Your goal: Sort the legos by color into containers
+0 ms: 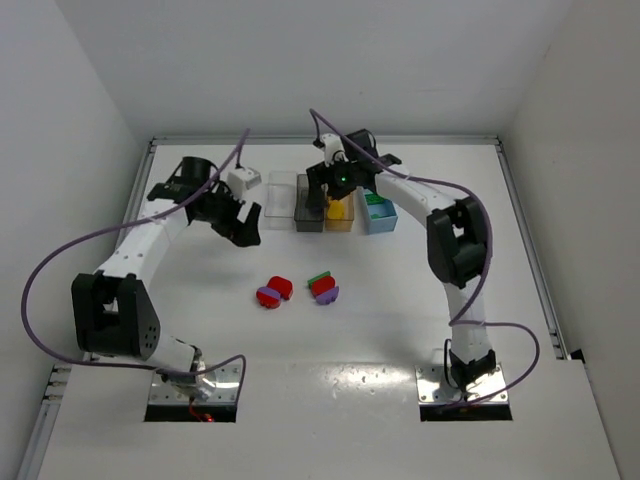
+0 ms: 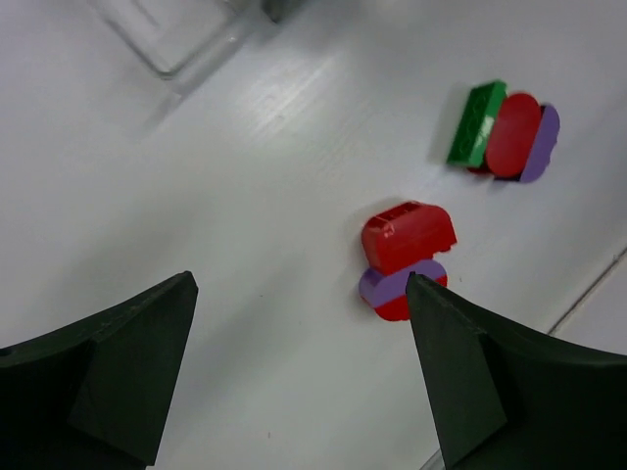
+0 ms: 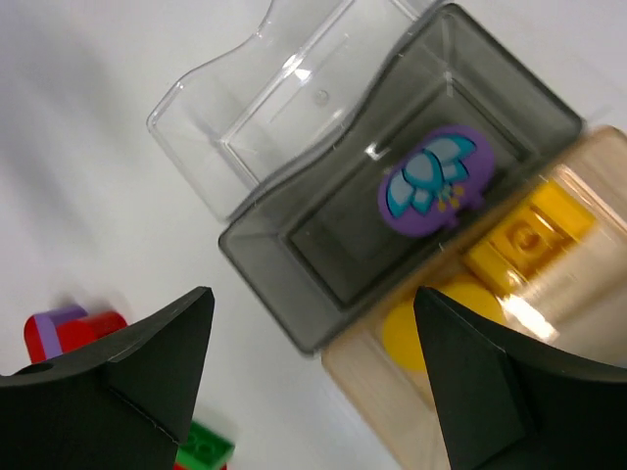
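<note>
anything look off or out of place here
Nothing looks spilled or damaged. The only oddity: unsorted pieces sit bunched in mixed colours, a red-purple clump and a green-red-purple clump, pieces touching.

Four small rectangular open-top plastic bins stand on the far side of the counter [image 1: 400, 330]: one clear bin [image 1: 277, 195], one smoky grey bin [image 1: 308, 217], one tan bin [image 1: 340, 223], one light blue bin [image 1: 381, 222]. Inside them show one purple oval brick [image 3: 436, 179], two yellow bricks [image 3: 529, 235] and one green brick. Loose nearer: one green brick [image 2: 477, 122], two purple bricks [image 2: 542, 142], at least two red bricks [image 2: 407, 235].
</note>
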You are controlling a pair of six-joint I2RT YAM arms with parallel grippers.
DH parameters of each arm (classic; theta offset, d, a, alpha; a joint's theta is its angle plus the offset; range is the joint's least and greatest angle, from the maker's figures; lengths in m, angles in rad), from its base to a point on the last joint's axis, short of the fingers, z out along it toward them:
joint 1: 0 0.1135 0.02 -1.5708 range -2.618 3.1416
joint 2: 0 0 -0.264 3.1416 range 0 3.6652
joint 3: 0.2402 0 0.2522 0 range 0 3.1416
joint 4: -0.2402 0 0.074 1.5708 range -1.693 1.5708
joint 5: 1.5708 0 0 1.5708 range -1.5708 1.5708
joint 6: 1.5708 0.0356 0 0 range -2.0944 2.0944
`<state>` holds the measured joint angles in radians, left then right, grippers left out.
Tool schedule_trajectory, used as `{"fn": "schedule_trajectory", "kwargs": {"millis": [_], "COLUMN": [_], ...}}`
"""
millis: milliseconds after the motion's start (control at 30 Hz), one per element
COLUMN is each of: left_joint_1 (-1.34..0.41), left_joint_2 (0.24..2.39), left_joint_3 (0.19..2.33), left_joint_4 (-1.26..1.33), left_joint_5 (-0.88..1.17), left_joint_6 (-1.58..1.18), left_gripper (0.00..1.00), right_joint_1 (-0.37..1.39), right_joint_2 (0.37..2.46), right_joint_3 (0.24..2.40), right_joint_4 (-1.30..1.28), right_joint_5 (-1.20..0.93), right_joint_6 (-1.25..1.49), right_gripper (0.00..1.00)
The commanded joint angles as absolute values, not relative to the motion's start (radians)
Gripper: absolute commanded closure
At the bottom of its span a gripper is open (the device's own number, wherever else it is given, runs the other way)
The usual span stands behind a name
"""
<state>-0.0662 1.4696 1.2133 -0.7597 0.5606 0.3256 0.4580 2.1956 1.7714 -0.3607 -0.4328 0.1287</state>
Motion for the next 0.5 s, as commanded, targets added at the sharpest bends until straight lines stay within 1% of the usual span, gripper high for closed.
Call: {"fn": "schedule_trajectory", "kwargs": {"millis": [0,33,133,233,367,467], "left_joint_1": [-0.161,-0.211,-0.308,-0.368,-0.451,-0.511], "left_joint_2": [1.404,1.385,1.364,1.364,1.373,1.394], "left_joint_3": [1.18,1.158,1.126,1.108,1.081,1.058], "left_joint_4": [-0.85,-0.867,-0.914,-0.965,-0.965,-0.925], "left_joint_5": [0.496,0.458,0.402,0.362,0.302,0.258], "left_joint_6": [0.472,0.506,0.583,0.65,0.669,0.631], "left_gripper": [0.06,0.07,0.07,0.07,0.07,0.07], "right_joint_1": [0.414,0.414,0.38,0.339,0.301,0.275], "right_joint_2": [1.981,1.92,1.832,1.732,1.642,1.592], "right_joint_3": [1.702,1.677,1.576,1.467,1.346,1.313], "right_joint_4": [-0.36,-0.36,-0.388,-0.408,-0.417,-0.417], "right_joint_5": [-0.381,-0.38,-0.38,-0.38,-0.38,-0.39], "right_joint_6": [0.074,0.06,0.006,-0.026,-0.037,-0.046], "right_gripper": [0.17,0.17,0.17,0.17,0.17,0.17]}}
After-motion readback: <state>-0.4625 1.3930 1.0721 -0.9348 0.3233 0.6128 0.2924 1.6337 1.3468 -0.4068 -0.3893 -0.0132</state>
